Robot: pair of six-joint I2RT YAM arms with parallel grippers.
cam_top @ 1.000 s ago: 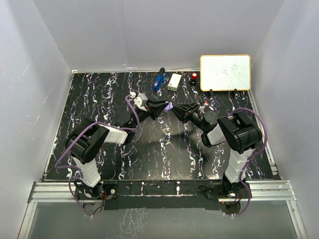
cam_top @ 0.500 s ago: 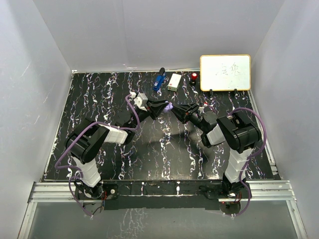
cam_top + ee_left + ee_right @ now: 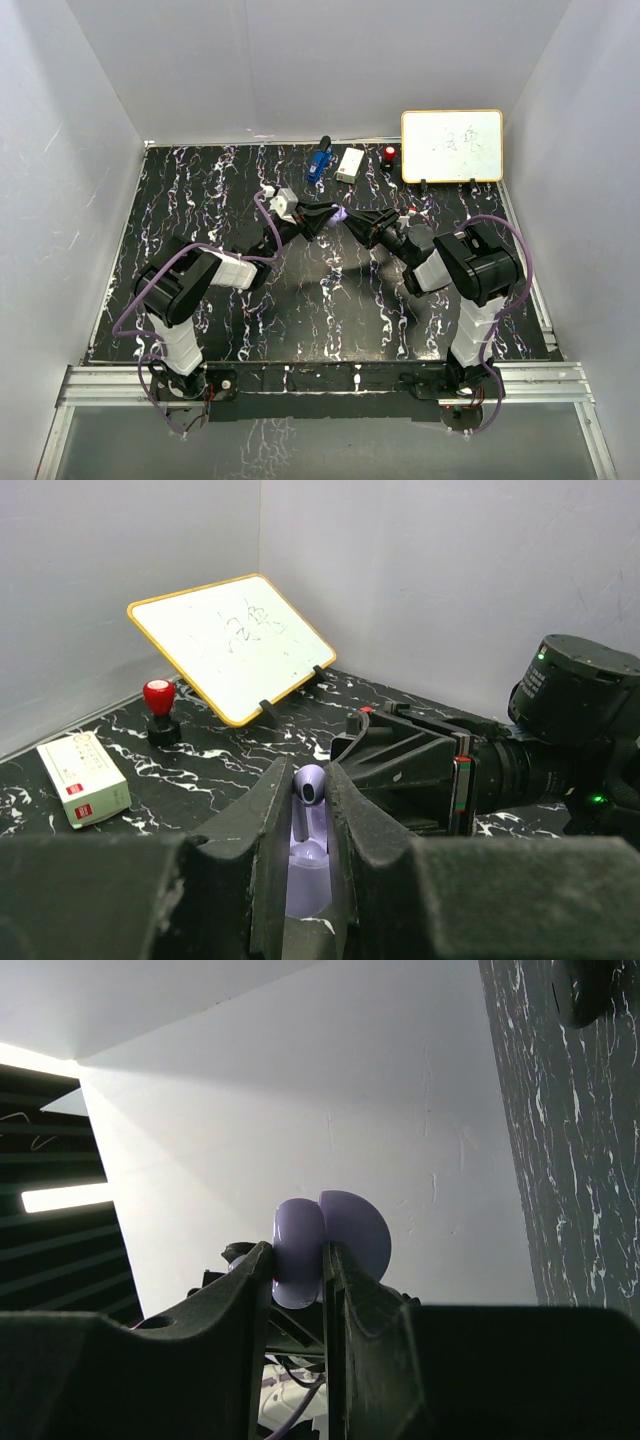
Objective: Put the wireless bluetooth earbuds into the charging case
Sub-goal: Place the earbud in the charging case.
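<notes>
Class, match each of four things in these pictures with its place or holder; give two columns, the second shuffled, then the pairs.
1 whiteboard
2 blue tool
3 lilac earbud
4 lilac charging case

A held in the left gripper
B propped at the table's back right
C held in the right gripper
D just left of the small white box

Pairs: 1-B, 2-D, 3-A, 4-C

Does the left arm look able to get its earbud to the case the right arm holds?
Probably yes: the left end effector, shut on the earbud, sits tip to tip with the right end effector gripping the case, and nothing shows between them.
</notes>
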